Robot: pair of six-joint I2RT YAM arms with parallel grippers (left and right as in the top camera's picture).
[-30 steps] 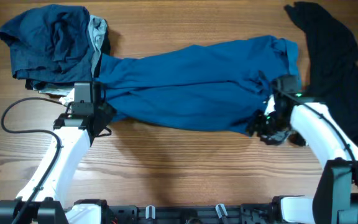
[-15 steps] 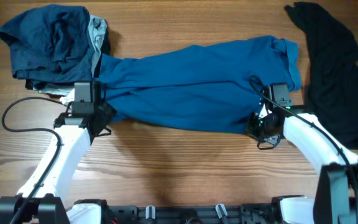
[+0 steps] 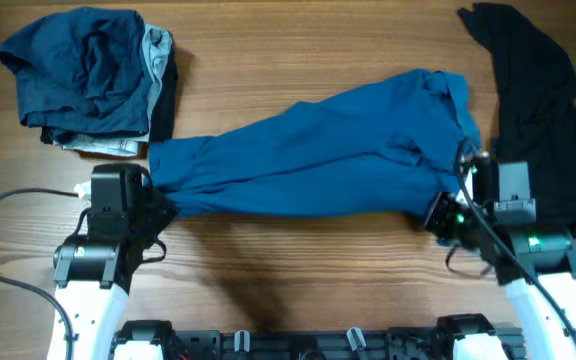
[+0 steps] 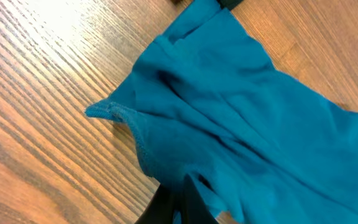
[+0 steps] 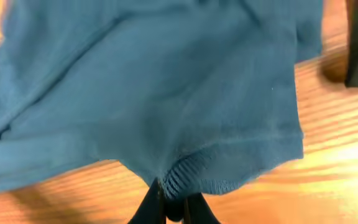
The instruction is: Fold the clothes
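Stretched mid-table, left to right: shirt [image 3: 318, 150]. Left end pinched tight by left gripper [image 4: 178, 200], right ribbed hem pinched by right gripper [image 5: 169, 202] (fingertips mostly buried in cloth, cut off at frame edge). Right wrist view blurred. Far left, pile [image 3: 88, 75]; far right, black garment [image 3: 538, 110].

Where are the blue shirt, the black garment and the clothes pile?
blue shirt [image 3: 308, 150], overhead view, middle of the cloth
black garment [image 3: 538, 90], overhead view, its upper part
clothes pile [image 3: 78, 70], overhead view, dark blue top layer
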